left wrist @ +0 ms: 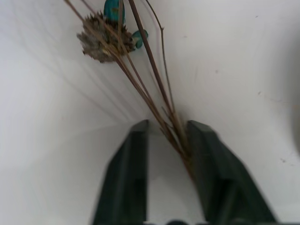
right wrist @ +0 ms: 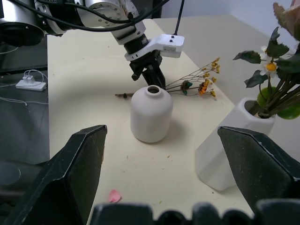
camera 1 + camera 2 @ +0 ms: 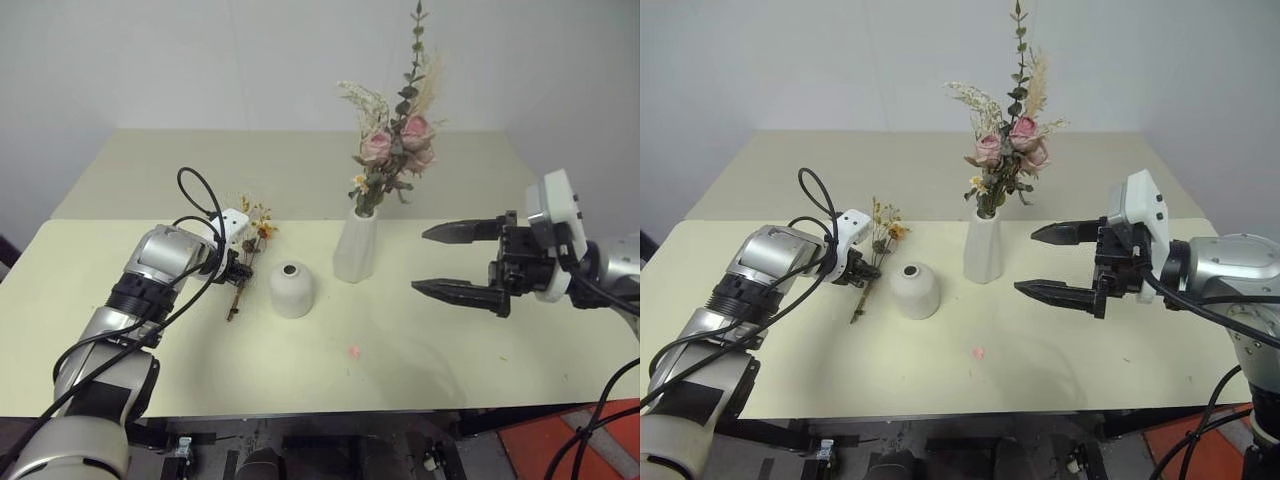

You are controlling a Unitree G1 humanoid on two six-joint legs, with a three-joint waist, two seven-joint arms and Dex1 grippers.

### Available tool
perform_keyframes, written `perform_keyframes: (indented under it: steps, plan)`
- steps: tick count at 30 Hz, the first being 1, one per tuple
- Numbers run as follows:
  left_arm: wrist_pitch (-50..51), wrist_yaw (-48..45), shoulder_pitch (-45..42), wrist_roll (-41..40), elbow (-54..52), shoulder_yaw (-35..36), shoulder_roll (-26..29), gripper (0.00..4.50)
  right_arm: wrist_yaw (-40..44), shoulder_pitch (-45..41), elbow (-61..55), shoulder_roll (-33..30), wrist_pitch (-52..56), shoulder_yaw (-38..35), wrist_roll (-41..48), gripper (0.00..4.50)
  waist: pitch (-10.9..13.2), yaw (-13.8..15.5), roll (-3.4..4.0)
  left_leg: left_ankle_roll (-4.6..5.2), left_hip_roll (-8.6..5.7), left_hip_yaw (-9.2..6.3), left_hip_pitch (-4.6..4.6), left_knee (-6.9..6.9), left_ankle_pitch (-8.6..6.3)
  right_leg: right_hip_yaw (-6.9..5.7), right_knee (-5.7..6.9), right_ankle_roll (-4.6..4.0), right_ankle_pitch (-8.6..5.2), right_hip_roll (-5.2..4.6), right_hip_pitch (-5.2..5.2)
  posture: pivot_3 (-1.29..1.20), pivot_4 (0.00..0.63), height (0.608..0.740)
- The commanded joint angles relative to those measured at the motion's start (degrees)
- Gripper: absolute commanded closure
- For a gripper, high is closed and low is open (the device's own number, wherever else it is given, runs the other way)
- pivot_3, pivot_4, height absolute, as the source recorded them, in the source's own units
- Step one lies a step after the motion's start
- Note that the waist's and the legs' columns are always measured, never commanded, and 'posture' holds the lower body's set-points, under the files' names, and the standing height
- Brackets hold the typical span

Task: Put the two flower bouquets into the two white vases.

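The thin dried spray with small yellow-orange flowers lies flat on the pale tabletop, just left of the short white vase. Its flower heads point toward the far side, and its stem ends point toward the near edge. The left hand is down on the stems. In the left wrist view the two black fingers stand close together with the brown stems pressed against the inner face of one finger; a narrow gap remains beside the other, so the hand is nearly together on the spray.

The short vase stands upright, its small top hole empty. Just to its right, slightly farther back, the tall white vase stands upright with the bunch of pink roses and green and beige sprigs rising from its mouth.

The right hand hangs above the tabletop to the right of the tall vase, apart from it, its fingers spread wide and holding nothing, the tips aimed toward the vases.

A small pink scrap lies on the tabletop in front of the vases.
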Motion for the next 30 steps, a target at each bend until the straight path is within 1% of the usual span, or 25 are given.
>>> perform_keyframes:
  steps: [1,3,7,9,10,11,13,15,20,25,30]
  plan:
    - [-0.85,0.16,-0.82,0.08,0.11,2.76,0.46,4.47,-0.55,0.17,-1.18,-0.96,-0.78,-2.94,0.87,0.00,0.00,0.07,0.00,0.00,-0.01,0.00,-0.01,0.02,0.00,0.00,0.00,0.00,0.00,-0.02,0.00,0.00,0.150,0.740]
    - [-2.81,1.38,0.05,-0.76,-1.69,6.43,1.05,4.47,-1.92,0.47,-0.86,-0.26,-0.65,-3.14,0.71,0.00,0.00,0.03,-0.01,0.00,-0.01,0.00,-0.02,0.06,0.00,-0.01,0.01,0.00,0.00,-0.01,0.00,0.00,0.150,0.740]
    - [-12.77,2.69,3.99,-3.38,-7.59,16.20,1.95,4.47,-4.62,1.19,0.02,1.10,-0.30,-3.57,0.90,0.00,0.00,-0.08,0.00,0.00,0.04,0.00,-0.03,0.04,0.00,0.00,0.03,-0.02,0.01,0.00,-0.06,0.00,0.150,0.740]
    - [-23.41,1.04,6.94,-10.27,-12.24,26.93,-0.98,4.47,-5.46,2.27,0.59,1.83,-0.63,-3.51,0.42,0.00,0.00,0.06,0.00,-0.01,0.03,0.00,-0.05,0.05,0.00,-0.01,0.04,-0.03,0.02,-0.02,-0.07,0.00,0.150,0.740]
    - [-25.85,-0.39,7.52,-14.64,-14.39,31.83,-2.41,4.47,-5.82,2.82,0.75,2.15,-0.62,-3.50,0.35,0.00,0.00,0.16,-0.01,-0.01,0.05,0.00,-0.06,0.06,0.00,-0.02,0.04,-0.03,0.02,-0.04,-0.07,0.00,0.150,0.740]
    - [-26.34,-1.56,7.74,-18.09,-16.05,35.05,-3.17,4.47,-6.03,3.23,0.85,2.37,-0.62,-3.50,0.39,0.00,0.01,0.21,-0.02,-0.01,0.07,0.00,-0.08,0.09,0.00,-0.04,0.03,-0.04,0.03,-0.06,-0.07,0.00,0.150,0.740]
    - [-23.43,-6.03,7.87,-25.81,-19.76,38.89,-3.17,4.47,-6.02,4.12,1.01,2.56,-0.76,-3.53,0.37,0.00,0.01,0.34,-0.01,-0.01,0.04,0.00,-0.17,0.18,0.00,-0.05,0.03,-0.04,0.04,-0.08,-0.10,0.00,0.150,0.740]
    - [-21.39,-10.68,8.62,-31.96,-22.39,40.35,-2.59,4.47,-6.14,4.57,1.33,2.72,-0.89,-3.35,0.08,0.00,0.01,0.31,-0.01,-0.01,0.02,0.00,-0.15,0.17,0.00,-0.05,0.04,-0.03,0.04,-0.07,-0.05,0.00,0.150,0.740]
    - [-19.52,-16.16,10.35,-39.27,-24.13,39.08,-3.29,4.47,-5.81,4.86,2.07,2.65,-1.07,-3.19,0.15,0.00,0.00,0.21,-0.01,0.00,0.00,0.01,0.09,0.18,0.00,-0.03,0.03,-0.02,0.03,-0.04,0.15,0.00,0.150,0.740]
    - [-19.67,-18.47,11.04,-41.34,-23.48,35.97,-5.16,4.47,-5.04,5.40,1.90,2.46,-0.67,-3.61,1.00,0.00,0.01,0.12,-0.01,0.00,0.01,0.00,0.08,0.18,0.00,-0.02,0.02,-0.02,0.03,-0.02,0.14,0.00,0.150,0.740]
    - [-23.14,-22.21,12.21,-38.67,-22.43,31.14,-5.71,4.47,-2.33,7.42,1.10,1.41,0.05,-5.79,3.63,0.00,0.01,0.14,-0.01,0.00,0.00,0.01,0.07,0.17,0.00,-0.02,-0.01,-0.02,0.03,-0.02,0.14,0.00,0.150,0.740]
